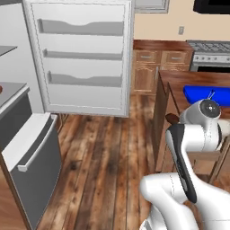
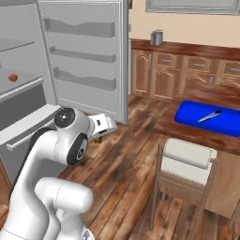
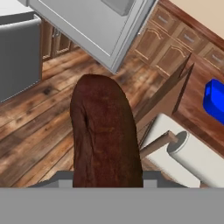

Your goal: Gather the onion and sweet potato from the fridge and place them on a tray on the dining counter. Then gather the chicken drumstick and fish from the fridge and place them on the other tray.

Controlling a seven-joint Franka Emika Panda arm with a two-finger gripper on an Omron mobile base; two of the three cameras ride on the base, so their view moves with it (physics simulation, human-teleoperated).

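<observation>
1. The pincer [image 3: 107, 181] is clamped on the sweet potato [image 3: 105, 135], a dark brown lump rising between its tips, held above the wooden floor [image 1: 103, 152].
2. Right of the arm stands a pale stool [image 2: 187, 161] against the dining table [image 2: 187, 131].
3. The blue tray [image 2: 208, 119] lies on that table, carrying a small utensil [image 2: 208, 116].
4. Far left, the fridge [image 1: 81, 58] stands open; a small round orange-brown thing [image 2: 13, 77] sits on its shelf.

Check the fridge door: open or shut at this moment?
Open. The fridge door is swung wide, its inner white face and grey door shelves turned toward the room.
</observation>
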